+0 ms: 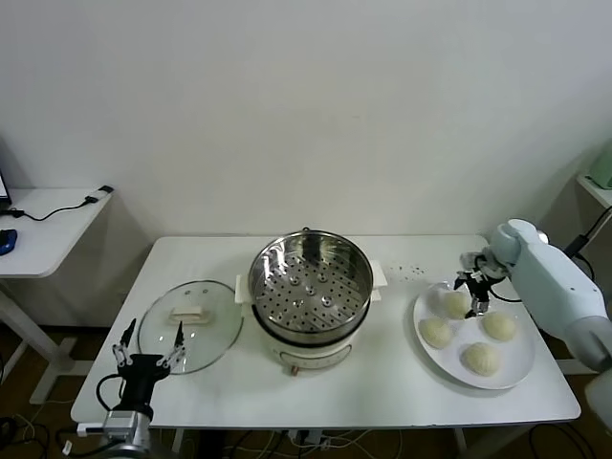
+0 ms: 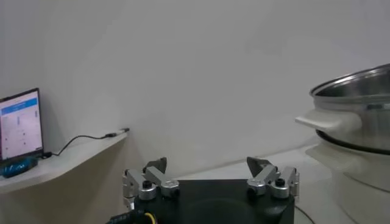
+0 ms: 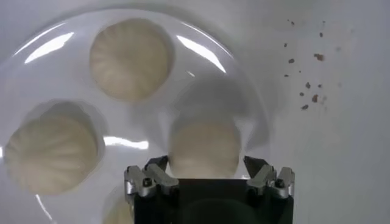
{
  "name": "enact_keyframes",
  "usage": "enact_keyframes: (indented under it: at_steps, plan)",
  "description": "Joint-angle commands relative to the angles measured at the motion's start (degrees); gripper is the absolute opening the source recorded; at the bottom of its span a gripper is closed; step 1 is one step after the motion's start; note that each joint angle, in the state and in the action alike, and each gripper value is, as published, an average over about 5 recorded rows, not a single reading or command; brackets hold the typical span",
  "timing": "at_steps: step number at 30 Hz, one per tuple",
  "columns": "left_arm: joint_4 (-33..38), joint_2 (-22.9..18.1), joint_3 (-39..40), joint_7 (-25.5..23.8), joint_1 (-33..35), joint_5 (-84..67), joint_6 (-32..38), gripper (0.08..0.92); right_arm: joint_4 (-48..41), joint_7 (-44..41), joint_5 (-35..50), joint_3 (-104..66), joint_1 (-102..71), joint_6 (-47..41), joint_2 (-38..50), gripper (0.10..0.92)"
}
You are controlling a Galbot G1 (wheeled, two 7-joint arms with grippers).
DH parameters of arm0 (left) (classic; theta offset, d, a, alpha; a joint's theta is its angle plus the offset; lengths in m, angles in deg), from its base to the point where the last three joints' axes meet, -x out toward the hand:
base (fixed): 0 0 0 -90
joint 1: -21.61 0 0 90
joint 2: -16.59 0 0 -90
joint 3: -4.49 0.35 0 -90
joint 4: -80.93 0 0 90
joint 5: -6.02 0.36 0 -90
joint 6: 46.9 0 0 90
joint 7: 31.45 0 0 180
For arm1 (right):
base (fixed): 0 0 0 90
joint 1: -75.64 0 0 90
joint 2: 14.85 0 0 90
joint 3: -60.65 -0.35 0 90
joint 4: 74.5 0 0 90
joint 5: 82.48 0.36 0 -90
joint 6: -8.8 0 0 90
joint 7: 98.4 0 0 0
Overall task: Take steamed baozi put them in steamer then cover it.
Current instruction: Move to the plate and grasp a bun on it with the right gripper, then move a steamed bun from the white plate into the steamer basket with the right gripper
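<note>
Several cream-white baozi lie on a white plate at the table's right. My right gripper hangs open over the far-left one. In the right wrist view that baozi sits between the open gripper fingers, which flank it without squeezing. Three more baozi lie farther off on the plate. The steel steamer stands empty at the table's middle. Its glass cover lies flat to its left. My left gripper waits open at the cover's near edge, holding nothing.
The left wrist view shows the open left gripper, with the steamer and its white side handle off to one side. A side desk with cables stands beyond the table's left. Small crumbs dot the table by the plate.
</note>
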Motion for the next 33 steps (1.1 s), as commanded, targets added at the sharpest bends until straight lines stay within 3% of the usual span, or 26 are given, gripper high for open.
enact_keyframes:
  at_steps: [1,11,18,24,33]
  plan:
    - [0.20,0.05,-0.09,0.05,0.01,0.03,-0.07,0.823,-3.57,-0.33,-3.30,-1.69,0.77,1.03,-2.55,0.813]
    - [0.28,0.02,-0.10,0.12,0.25,0.09,-0.07,0.823,-3.02,-1.67,-2.43,-2.32,0.67,1.39,-2.11,0.677]
    - [0.54,0.13,-0.24,0.11,0.51,0.10,-0.04,0.823,6.59,-4.83,6.57,5.44,3.26,1.83,2.56,0.663]
    - [0.93,0.11,-0.30,0.12,1.01,0.09,0.01,0.823,12.70,-8.26,15.68,16.42,15.58,5.17,4.76,0.662]
    - [1.31,0.13,-0.79,0.15,1.81,-0.14,0.16,0.823,19.50,-9.96,26.59,37.05,37.81,13.87,-2.43,0.663]
